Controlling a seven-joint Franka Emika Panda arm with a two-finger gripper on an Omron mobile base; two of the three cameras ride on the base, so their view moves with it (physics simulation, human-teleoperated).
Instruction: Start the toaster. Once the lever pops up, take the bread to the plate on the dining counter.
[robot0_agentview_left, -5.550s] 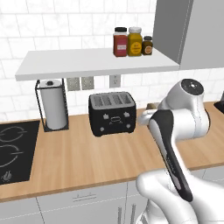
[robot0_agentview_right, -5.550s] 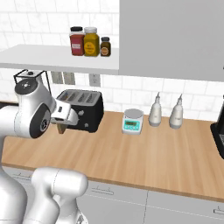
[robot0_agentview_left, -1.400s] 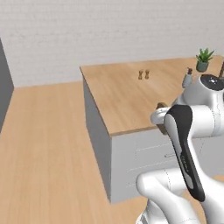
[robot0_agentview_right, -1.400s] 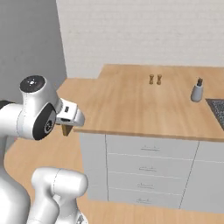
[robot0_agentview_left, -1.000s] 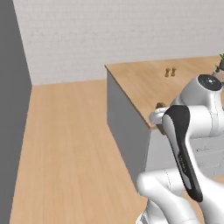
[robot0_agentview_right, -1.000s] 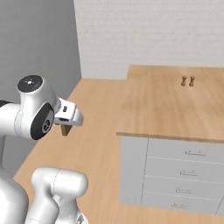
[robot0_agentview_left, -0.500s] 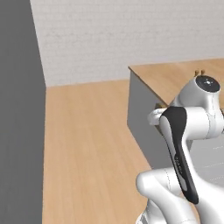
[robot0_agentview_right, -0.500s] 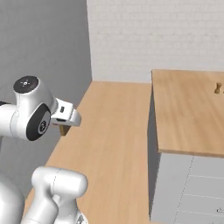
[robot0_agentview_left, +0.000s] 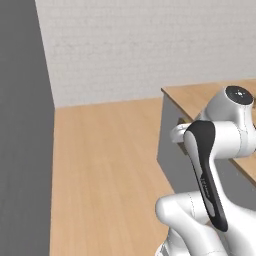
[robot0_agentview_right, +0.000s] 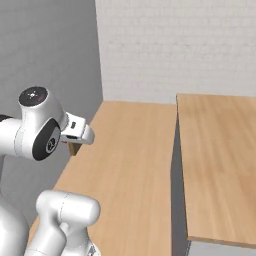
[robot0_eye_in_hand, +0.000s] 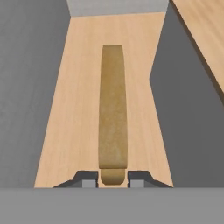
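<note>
We hold the bread clenched edge-on between the two tips of our gripper, above the wooden floor, so the toasting part looks finished and only the carrying and putting down is left. Beside us is the corner of the dining counter; we see no plate yet. Farther are a dark grey wall and a white brick wall; nothing blocks the way.

One bread slice — one dining counter — one pincer.
</note>
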